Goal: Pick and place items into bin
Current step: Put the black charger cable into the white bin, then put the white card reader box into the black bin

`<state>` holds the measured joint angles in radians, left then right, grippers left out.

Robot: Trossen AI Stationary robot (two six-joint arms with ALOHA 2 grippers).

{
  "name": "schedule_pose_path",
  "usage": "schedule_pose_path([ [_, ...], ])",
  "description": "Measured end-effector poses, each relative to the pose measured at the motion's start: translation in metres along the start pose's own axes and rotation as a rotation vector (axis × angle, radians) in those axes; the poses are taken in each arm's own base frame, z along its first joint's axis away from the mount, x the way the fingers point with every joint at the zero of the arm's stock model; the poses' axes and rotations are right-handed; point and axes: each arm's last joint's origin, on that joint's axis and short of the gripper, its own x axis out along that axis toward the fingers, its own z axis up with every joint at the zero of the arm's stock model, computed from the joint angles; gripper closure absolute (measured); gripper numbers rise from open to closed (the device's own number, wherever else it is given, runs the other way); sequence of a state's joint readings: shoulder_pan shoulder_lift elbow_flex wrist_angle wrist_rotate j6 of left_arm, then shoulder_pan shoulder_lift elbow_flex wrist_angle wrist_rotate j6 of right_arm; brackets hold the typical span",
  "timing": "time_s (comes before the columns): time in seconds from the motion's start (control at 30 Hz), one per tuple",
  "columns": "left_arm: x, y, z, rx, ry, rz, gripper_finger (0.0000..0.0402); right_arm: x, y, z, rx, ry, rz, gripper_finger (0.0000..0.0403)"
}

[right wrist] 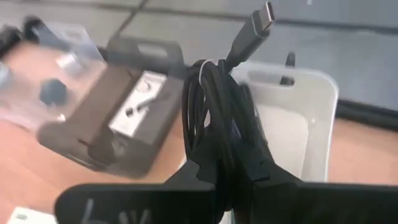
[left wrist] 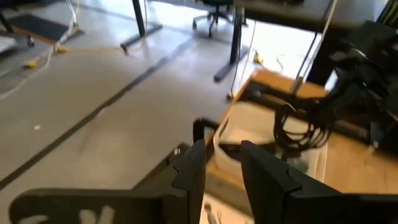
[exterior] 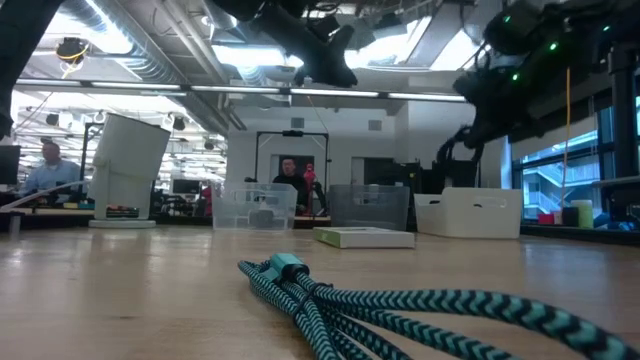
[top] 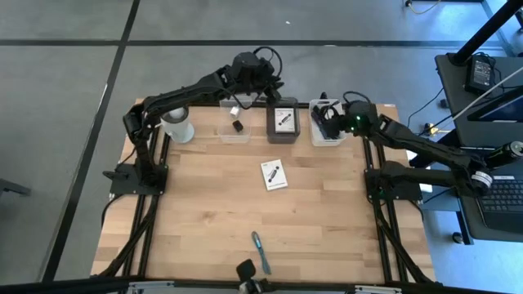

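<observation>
My right gripper (right wrist: 227, 168) is shut on a black coiled cable (right wrist: 214, 106) over the white bin (right wrist: 292, 118), which stands rightmost of the row in the high view (top: 314, 135). My left gripper (left wrist: 224, 171) is open and holds nothing; in the high view it hovers by the back edge of the dark grey bin. The clear bin holds a small black item (top: 238, 126). A white card bearing a black part (top: 283, 121) lies in the dark grey bin (top: 283, 137). Another white card (top: 274, 175) lies flat mid-table, and a bundled teal braided cable lies near the near edge. My right gripper pinches the bundled loops of the black cable (right wrist: 217, 146) between its two fingers. The coil stands out past the fingertips, with its plug end (right wrist: 264, 15) free beyond it. The bundle is held over the white bin; whether any part rests inside does not show.
A white round cup (top: 177, 124) stands left of the clear bin. A teal braided cable (exterior: 400, 300) lies at the near edge in front of the low camera. The wood between the bins and the near edge holds only the card and teal cable. People sit in the room beyond.
</observation>
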<state>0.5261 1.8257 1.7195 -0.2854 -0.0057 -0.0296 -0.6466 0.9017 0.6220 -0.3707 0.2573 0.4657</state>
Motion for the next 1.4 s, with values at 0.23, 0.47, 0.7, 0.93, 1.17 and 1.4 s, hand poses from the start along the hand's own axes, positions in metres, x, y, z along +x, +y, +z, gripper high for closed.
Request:
schedule_pose_path([
  [0.23,-0.001,0.0,-0.006,0.038,0.068,-0.077,0.0315,0.034,-0.005,-0.009,-0.052,0.157,-0.035,0.0391],
  [0.47,-0.001,0.0,-0.008,0.051,0.087,-0.106,0.0332,0.057,-0.002,-0.018,-0.104,0.237,-0.035,0.0391],
  [0.7,-0.001,0.002,-0.011,0.056,0.112,-0.101,0.0346,0.066,-0.002,-0.022,-0.12,0.263,-0.046,0.0387],
  [0.93,-0.001,0.003,-0.012,0.07,0.126,-0.101,0.0361,0.067,-0.002,-0.021,-0.091,0.254,-0.047,0.0335],
  [1.17,-0.002,0.003,-0.018,0.071,0.183,-0.102,0.0376,0.062,0.003,-0.007,-0.116,0.26,-0.048,0.0283],
  [1.4,-0.002,0.001,-0.018,0.027,0.192,-0.139,0.0388,0.049,0.013,0.023,-0.205,0.252,-0.045,0.0252],
])
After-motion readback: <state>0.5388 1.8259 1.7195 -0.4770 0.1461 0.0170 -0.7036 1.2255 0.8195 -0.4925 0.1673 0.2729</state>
